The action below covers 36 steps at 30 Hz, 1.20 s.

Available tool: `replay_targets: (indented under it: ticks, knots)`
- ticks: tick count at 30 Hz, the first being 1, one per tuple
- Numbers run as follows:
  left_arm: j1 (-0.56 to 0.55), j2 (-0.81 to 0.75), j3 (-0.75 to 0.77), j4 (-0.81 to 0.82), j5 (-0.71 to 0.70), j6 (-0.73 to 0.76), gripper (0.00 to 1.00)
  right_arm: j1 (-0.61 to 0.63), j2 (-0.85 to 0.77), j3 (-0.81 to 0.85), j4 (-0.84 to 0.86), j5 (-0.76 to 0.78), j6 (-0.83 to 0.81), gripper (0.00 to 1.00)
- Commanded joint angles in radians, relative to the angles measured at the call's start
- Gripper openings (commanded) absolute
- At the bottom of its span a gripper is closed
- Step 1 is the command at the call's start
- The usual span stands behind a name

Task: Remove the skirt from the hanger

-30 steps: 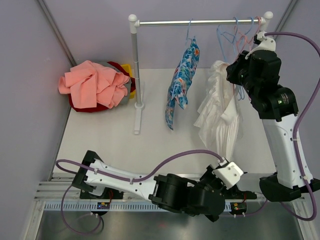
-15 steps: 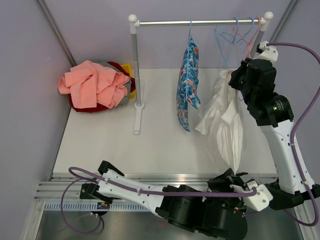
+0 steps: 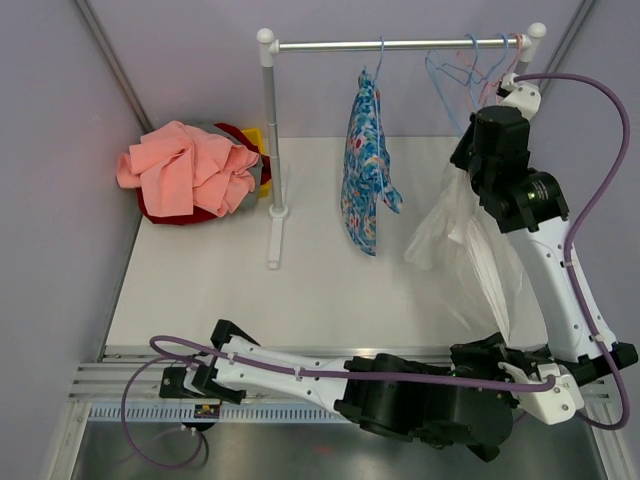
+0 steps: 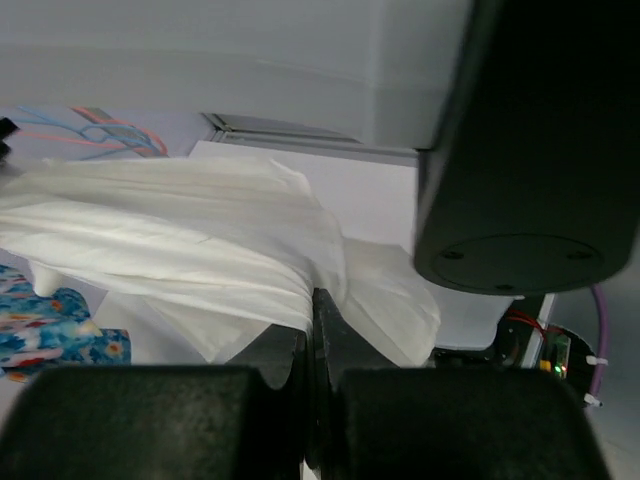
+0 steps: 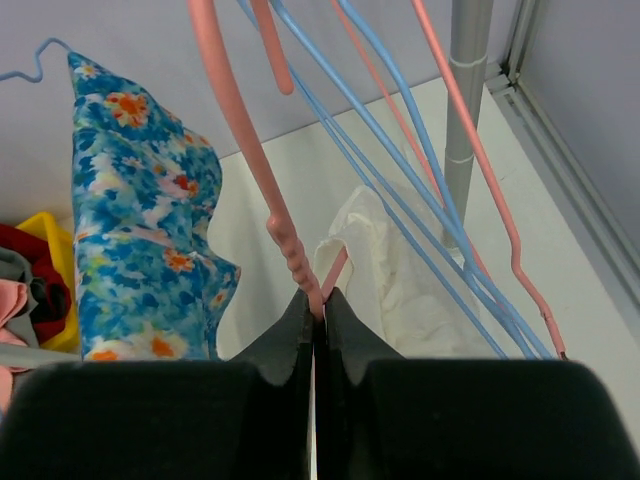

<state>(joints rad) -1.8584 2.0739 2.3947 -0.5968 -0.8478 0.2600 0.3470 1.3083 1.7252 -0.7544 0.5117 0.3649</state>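
Note:
The white skirt (image 3: 455,232) hangs from a pink hanger (image 5: 255,150) at the right end of the rail and is stretched down toward the near right. My right gripper (image 5: 318,300) is shut on the pink hanger's neck, just above the skirt's waist (image 5: 400,270); in the top view it sits under its wrist (image 3: 478,135). My left gripper (image 4: 313,300) is shut on a fold of the skirt's cloth (image 4: 180,250), high over the table's near right edge (image 3: 505,350).
A floral garment (image 3: 365,170) hangs on a blue hanger mid-rail. Several bare blue and pink hangers (image 3: 470,68) crowd the rail's right end (image 3: 400,44). The rack post (image 3: 272,130) stands centre-left. A pile of pink and red clothes (image 3: 190,170) lies far left.
My left arm has swung to the near right with the skirt's hem, pulling the skirt taut. The right gripper has sunk slightly with the hanger. The floral garment has swung.

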Motion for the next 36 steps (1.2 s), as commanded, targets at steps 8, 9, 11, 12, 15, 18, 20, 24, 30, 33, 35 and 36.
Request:
replay_targets:
  ticks: [8,9,11,12,15,18,20,24,30,33,35,36]
  knots:
    - [-0.153,-0.132,-0.345,0.152,0.466,-0.312,0.00,-0.037,0.304,0.446,0.251,0.103,-0.026,0.00]
    - [-0.154,-0.130,-0.351,0.143,0.475,-0.326,0.00,-0.040,0.356,0.552,0.231,0.102,-0.027,0.00]
    - [-0.162,-0.126,-0.368,0.132,0.501,-0.355,0.00,-0.046,0.396,0.631,0.201,0.099,-0.027,0.00]
    - [-0.165,-0.124,-0.376,0.132,0.509,-0.361,0.00,-0.048,0.428,0.693,0.191,0.099,-0.026,0.00]
    - [-0.170,-0.101,-0.344,0.094,0.526,-0.369,0.00,-0.049,0.488,0.808,0.172,0.100,-0.030,0.00]
    - [-0.174,-0.098,-0.345,0.081,0.513,-0.372,0.00,-0.049,0.500,0.835,0.168,0.093,-0.023,0.00]
    - [-0.176,-0.110,-0.373,0.083,0.481,-0.384,0.00,-0.049,0.494,0.835,0.150,0.082,-0.009,0.00]
    - [-0.171,-0.173,-0.425,0.080,0.247,-0.429,0.24,-0.049,0.393,0.707,0.136,0.036,0.032,0.00]
    - [-0.065,-0.432,-0.627,0.162,0.010,-0.406,0.99,-0.049,0.114,0.308,0.239,-0.081,0.115,0.00]
    - [0.010,-0.538,-0.689,0.279,0.004,-0.328,0.99,-0.049,0.011,0.159,0.262,-0.133,0.147,0.00]
    - [0.074,-0.573,-0.681,0.340,-0.011,-0.283,0.99,-0.049,-0.029,0.099,0.285,-0.160,0.163,0.00]
    - [0.091,-0.581,-0.672,0.365,-0.016,-0.268,0.99,-0.048,-0.056,0.053,0.290,-0.170,0.169,0.00]
